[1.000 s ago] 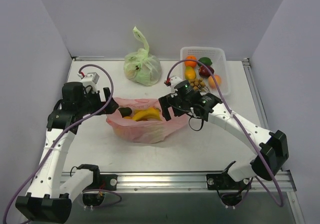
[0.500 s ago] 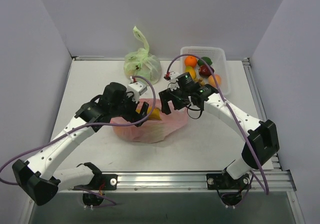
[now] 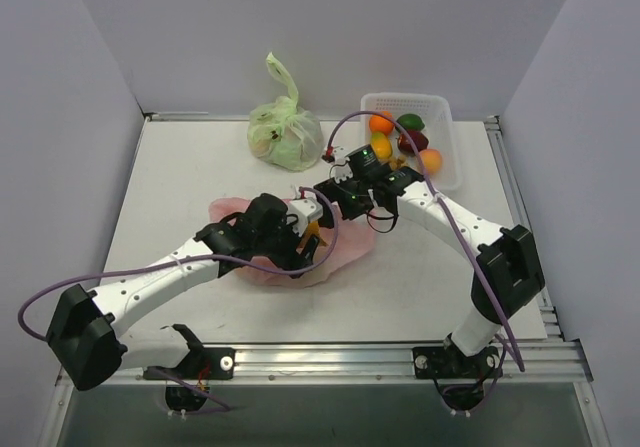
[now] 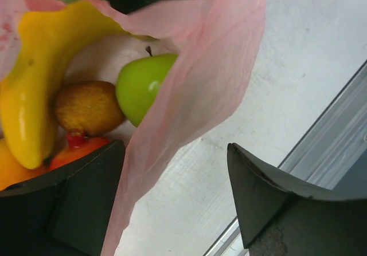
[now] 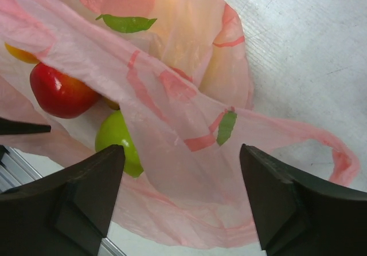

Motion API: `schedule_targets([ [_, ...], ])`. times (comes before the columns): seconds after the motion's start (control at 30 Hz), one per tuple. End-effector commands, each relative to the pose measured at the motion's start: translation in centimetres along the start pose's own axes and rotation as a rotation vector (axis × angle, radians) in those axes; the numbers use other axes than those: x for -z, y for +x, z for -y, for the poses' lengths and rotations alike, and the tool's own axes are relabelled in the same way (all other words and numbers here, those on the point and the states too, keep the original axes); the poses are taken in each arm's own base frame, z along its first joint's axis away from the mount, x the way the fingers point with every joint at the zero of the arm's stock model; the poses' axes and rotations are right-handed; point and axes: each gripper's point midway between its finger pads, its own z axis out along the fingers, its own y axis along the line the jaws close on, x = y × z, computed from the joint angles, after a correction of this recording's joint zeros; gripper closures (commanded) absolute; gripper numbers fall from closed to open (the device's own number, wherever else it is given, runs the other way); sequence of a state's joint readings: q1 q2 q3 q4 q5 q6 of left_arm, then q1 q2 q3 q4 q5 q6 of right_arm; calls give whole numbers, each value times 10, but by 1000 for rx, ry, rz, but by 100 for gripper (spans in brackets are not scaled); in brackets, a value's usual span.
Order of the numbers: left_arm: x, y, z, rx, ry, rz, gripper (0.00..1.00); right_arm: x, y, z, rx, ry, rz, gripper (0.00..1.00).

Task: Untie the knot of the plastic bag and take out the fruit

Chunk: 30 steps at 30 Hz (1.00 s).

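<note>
Straddling the lip of the plastic bag (image 4: 215,61), jaws apart, the left pincer (image 4: 173,153) faces the green apple (image 4: 140,87) just ahead inside; the right pincer (image 5: 180,153), likewise apart, seems screened by film.

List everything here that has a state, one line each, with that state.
plastic bag: untied, mouth open, lying on the table.
fruit: inside the plastic bag, not yet taken out.
green bag: upright, top tied shut.
basket: holding several fruits.
left gripper: open, the plastic bag's edge between its fingers.
right gripper: open, over the plastic bag, gripping nothing.
</note>
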<state>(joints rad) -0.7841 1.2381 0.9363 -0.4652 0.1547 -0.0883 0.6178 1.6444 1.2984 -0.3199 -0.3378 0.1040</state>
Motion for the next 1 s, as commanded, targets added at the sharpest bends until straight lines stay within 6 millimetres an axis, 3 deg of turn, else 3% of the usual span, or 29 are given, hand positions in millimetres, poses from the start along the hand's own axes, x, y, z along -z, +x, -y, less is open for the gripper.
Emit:
schedule_targets([
  [0.0, -2, -4, 20, 5, 55, 44, 18, -1, -15, 1, -20, -6, 41, 23],
  [0.17, 13, 26, 43, 28, 136, -27, 39, -7, -22, 17, -87, 31, 73, 48],
  [0.3, 27, 46, 64, 66, 232, -65, 48, -14, -29, 41, -202, 133, 99, 73],
  [0.4, 32, 66, 79, 115, 299, -117, 53, -15, -34, 50, -248, 185, 114, 77],
  [0.53, 35, 79, 94, 129, 352, -147, 54, -10, -38, 45, -273, 173, 128, 75],
  [0.6, 37, 75, 96, 132, 352, -137, 54, 2, -41, 39, -257, 168, 152, 63],
  [0.67, 40, 68, 95, 131, 345, -111, 48, 10, -37, 32, -232, 168, 150, 54],
  [0.7, 43, 58, 96, 126, 340, -82, 43, 23, -42, 28, -216, 176, 181, 45],
  [0.8, 51, 40, 92, 118, 309, -17, 30, 46, -42, 7, -154, 180, 211, 36],
  [0.97, 66, 8, 90, 120, 280, 81, 9, 65, -26, -34, -88, 180, 208, 34],
])
